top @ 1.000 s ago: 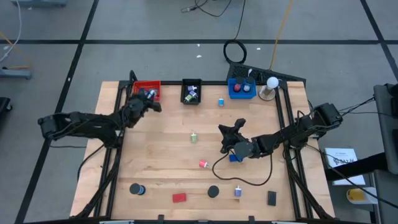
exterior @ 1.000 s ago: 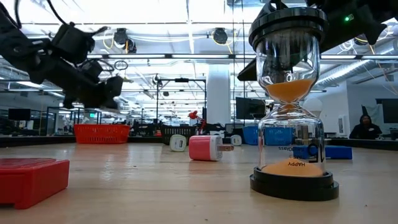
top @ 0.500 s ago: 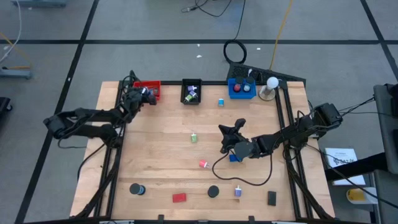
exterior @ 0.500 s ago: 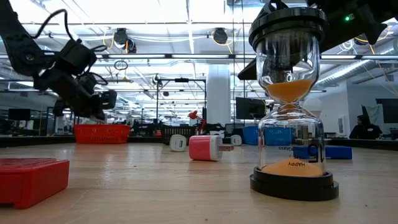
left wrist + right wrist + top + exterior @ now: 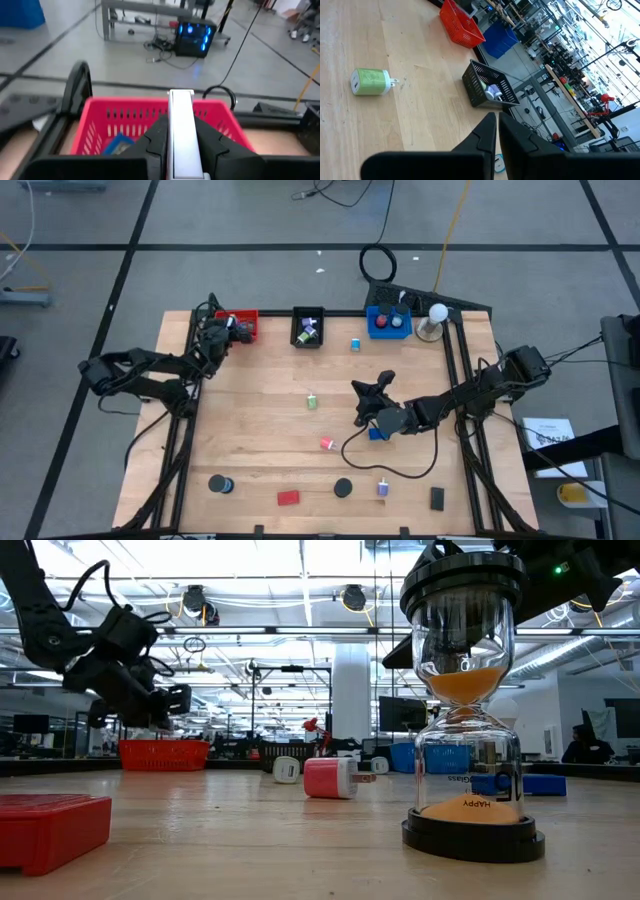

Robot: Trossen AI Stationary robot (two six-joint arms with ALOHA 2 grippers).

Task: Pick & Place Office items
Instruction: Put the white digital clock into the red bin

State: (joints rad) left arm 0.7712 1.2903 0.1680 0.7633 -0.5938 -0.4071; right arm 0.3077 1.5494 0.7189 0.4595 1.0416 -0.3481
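Left hand (image 5: 222, 330) over red tray (image 5: 243, 326), far left of bench (image 5: 260, 450), clenched on white slab-like item (image 5: 182, 131); long axis running out between fingers toward tray. Blue item (image 5: 116, 144) inside tray. Right hand (image 5: 364, 395) at bench centre right, fingers pressed together, empty; blue block (image 5: 378, 433) just near of it. Green plug (image 5: 370, 81) on its side, prongs level. Hourglass (image 5: 469, 705) upright at near edge, reading "HAPPY".
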